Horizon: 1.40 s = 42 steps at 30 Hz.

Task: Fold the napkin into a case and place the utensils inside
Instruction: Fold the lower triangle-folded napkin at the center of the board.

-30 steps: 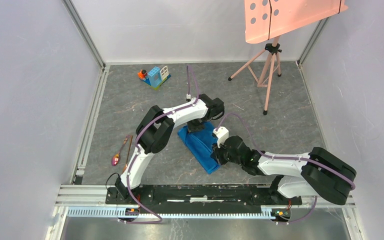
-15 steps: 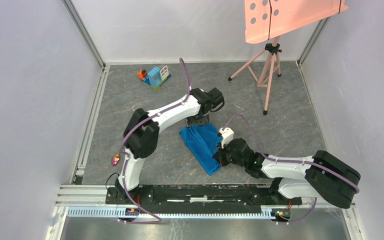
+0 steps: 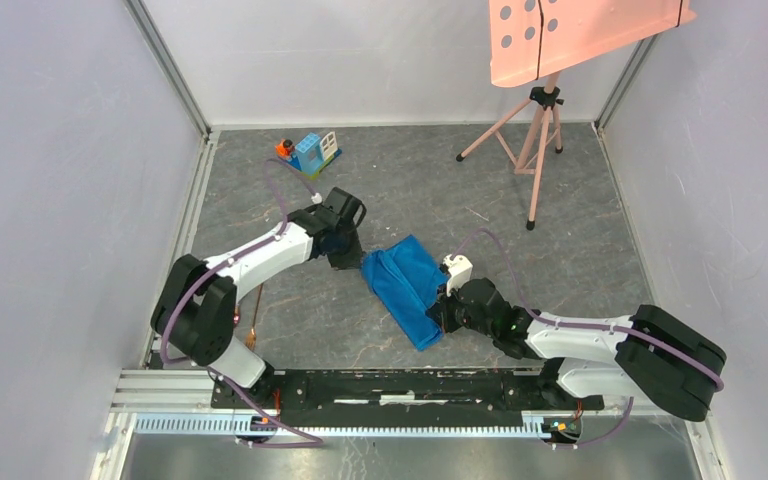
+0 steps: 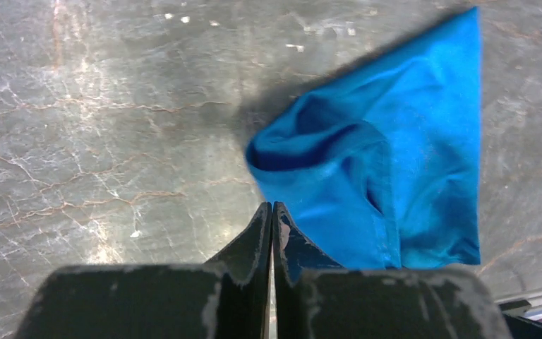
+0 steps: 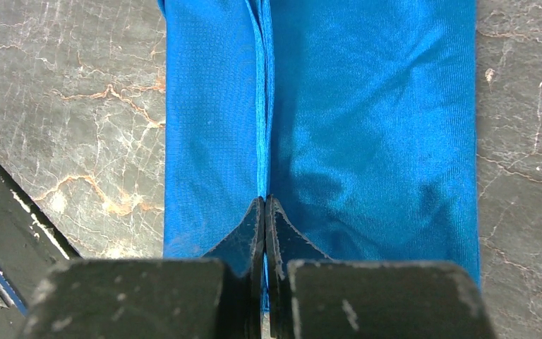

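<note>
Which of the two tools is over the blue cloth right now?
The right tool: its closed tips sit on the centre fold of the bright blue cloth napkin. The left tool, also closed, only reaches the napkin's edge.

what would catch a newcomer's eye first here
The bright blue napkin folded in the middle of the grey table stands out. The right gripper pinches its middle fold, and the left gripper sits shut by its left corner. A pink board on a tripod stands at the back right.
</note>
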Each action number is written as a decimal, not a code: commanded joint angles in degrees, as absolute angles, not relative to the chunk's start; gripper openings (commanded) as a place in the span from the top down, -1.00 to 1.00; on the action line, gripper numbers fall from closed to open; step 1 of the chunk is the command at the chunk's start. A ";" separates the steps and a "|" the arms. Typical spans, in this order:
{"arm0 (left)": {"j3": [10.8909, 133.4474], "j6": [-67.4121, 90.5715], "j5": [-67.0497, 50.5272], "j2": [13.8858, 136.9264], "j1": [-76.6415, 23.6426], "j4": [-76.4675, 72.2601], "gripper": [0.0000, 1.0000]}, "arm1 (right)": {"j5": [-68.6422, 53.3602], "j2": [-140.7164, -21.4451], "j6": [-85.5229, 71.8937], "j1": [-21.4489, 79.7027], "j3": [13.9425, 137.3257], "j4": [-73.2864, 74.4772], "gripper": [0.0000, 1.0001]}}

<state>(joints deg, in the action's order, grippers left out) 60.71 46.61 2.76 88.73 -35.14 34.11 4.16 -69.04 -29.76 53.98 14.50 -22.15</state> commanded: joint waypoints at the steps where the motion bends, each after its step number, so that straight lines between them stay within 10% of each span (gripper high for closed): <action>1: 57.63 44.58 -6.69 89.27 -31.77 22.32 0.90 | 5.38 -68.09 -30.14 54.06 14.49 -23.83 1.00; 21: 59.72 42.73 -8.17 100.19 -29.78 18.11 0.87 | 6.23 -69.26 -28.63 54.06 16.71 -19.42 0.98; 33: 59.59 41.49 -10.26 101.87 -29.22 16.88 0.88 | 1.55 -73.09 -19.72 52.83 30.17 -15.81 0.00; 42: 60.03 40.80 -10.72 101.67 -29.10 17.15 0.86 | -19.60 -87.37 -26.12 50.77 35.09 -29.48 0.17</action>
